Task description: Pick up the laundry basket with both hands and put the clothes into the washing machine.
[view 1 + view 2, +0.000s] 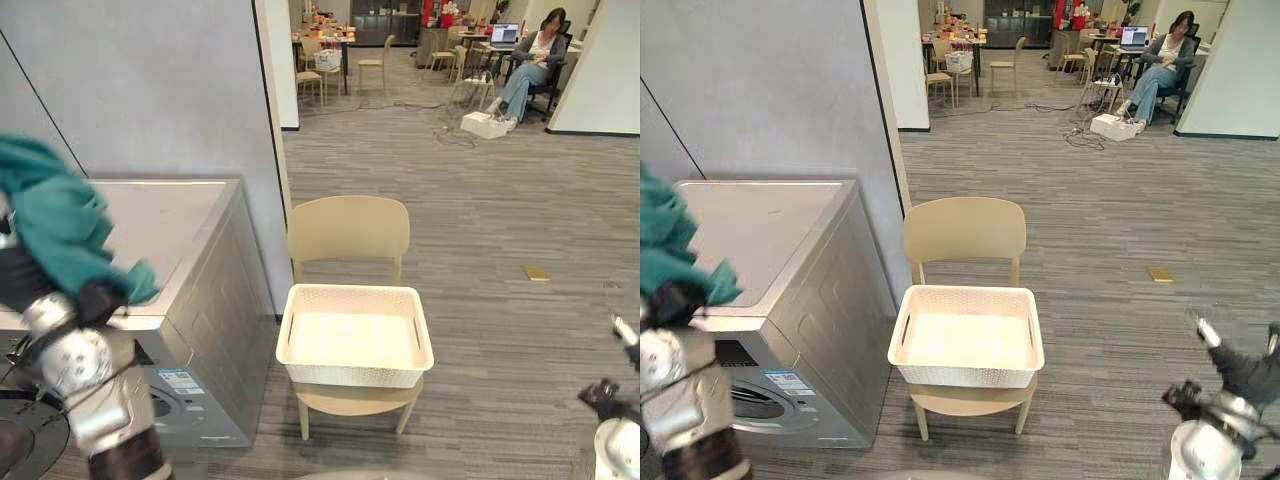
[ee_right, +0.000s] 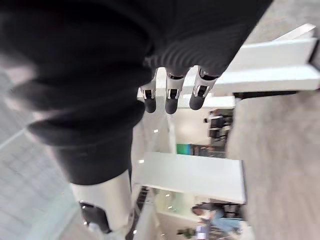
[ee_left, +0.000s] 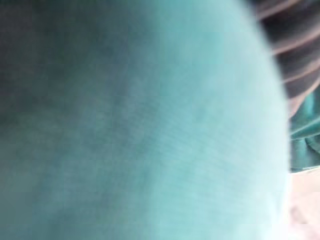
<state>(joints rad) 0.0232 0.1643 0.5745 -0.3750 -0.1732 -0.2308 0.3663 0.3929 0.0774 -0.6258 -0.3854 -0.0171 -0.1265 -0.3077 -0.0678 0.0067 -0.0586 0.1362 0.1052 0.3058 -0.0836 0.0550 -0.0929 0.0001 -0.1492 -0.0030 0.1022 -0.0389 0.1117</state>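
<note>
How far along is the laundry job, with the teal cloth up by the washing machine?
Not done yet: the basket stands empty on the chair. In hand: the left hand carries a teal garment, raised beside the top of the washing machine. Left: the garment is not yet inside the machine. The right hand hangs open and idle at lower right.

The teal cloth [image 1: 55,215] drapes over my left hand [image 1: 98,300], so how I grip it is hidden. Close up the cloth is one blurred teal mass, and it runs off the left edge. My right hand [image 1: 1225,395] is blurred and cut by the lower right corner. The washing machine [image 1: 190,300] is cut off on its left, its door half hidden. A yellow thing [image 1: 537,272] on the floor [image 1: 500,200] is too small to tell.
</note>
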